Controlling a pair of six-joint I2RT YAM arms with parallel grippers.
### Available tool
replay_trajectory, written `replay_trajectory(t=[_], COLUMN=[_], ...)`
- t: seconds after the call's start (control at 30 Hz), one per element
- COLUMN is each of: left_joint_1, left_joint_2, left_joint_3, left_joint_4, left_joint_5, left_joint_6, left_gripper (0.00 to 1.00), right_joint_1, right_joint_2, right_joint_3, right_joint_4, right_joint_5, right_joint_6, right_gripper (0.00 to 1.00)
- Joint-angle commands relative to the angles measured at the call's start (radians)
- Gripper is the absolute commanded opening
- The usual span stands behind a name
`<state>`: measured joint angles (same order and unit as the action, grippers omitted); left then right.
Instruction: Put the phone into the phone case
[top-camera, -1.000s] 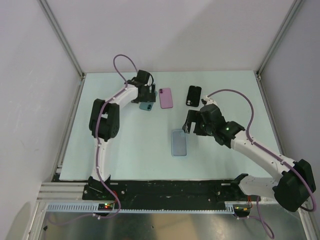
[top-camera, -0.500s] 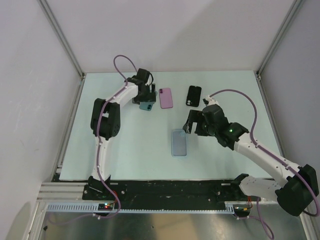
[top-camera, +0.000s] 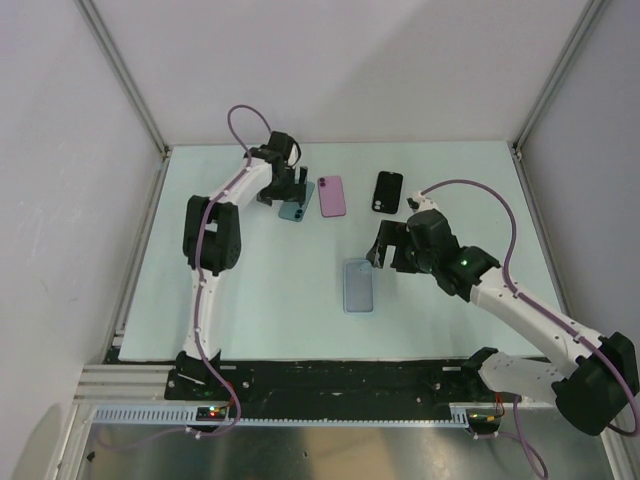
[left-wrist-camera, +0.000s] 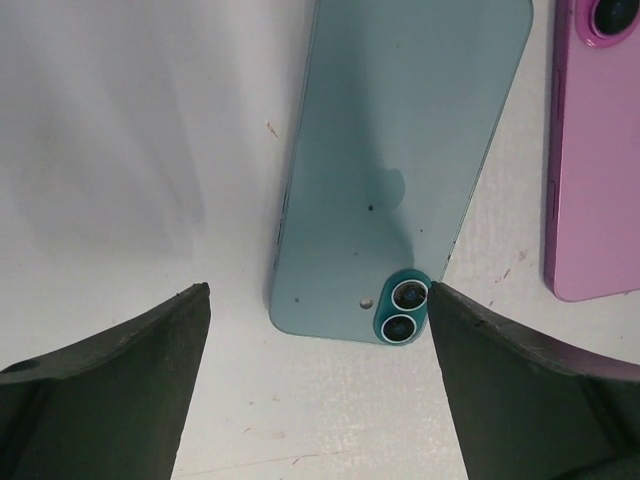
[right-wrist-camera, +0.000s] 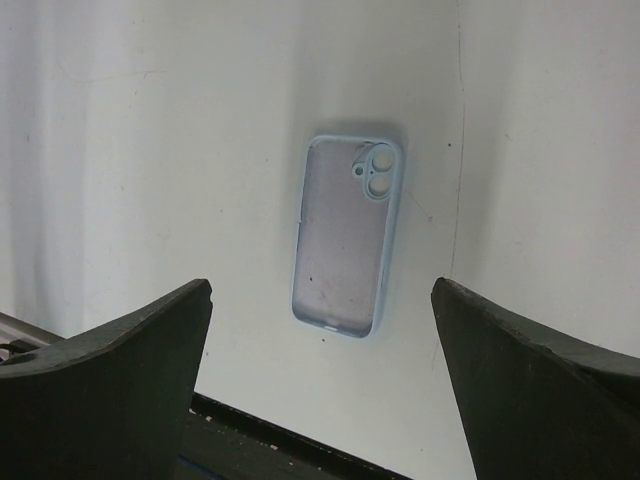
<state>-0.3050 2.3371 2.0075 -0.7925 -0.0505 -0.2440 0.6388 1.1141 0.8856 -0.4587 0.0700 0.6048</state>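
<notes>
Left gripper (left-wrist-camera: 318, 290) spread over teal phone (left-wrist-camera: 400, 170); right gripper (right-wrist-camera: 320, 285) over blue case (right-wrist-camera: 342, 235).

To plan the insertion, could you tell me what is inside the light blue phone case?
Nothing: the phone case lies open side up, bare inside and camera cutout visible. The table beneath is covered.

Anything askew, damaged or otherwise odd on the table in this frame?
Nothing stands out. The teal phone, pink phone, black phone and empty blue case all lie flat on the table, apart from one another, with no visible damage.
</notes>
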Motion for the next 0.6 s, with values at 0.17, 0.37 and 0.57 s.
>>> replay_trajectory(t=[0.17, 0.37, 0.57], left_joint_1=[0.000, -0.003, -0.002], left_joint_2=[0.040, 0.057, 0.063], left_joint_3=[0.136, 0.170, 0.182], left_joint_4=[-0.108, -0.117, -0.116], left_joint_5=[-0.003, -0.051, -0.084], left_joint_6=[0.209, 0.269, 0.294], left_gripper=[0.99, 1.00, 1.00], right_joint_1=[-0.013, -0.018, -0.020], right_joint_2=[-0.038, -0.052, -0.049], right_joint_3=[0.002, 0.001, 0.002], right_joint_4=[-0.021, -0.038, -0.040], right_joint_5=[-0.015, -0.017, -0.026], right_joint_6=[-0.028, -0.036, -0.039], right_gripper=[0.97, 0.97, 0.97])
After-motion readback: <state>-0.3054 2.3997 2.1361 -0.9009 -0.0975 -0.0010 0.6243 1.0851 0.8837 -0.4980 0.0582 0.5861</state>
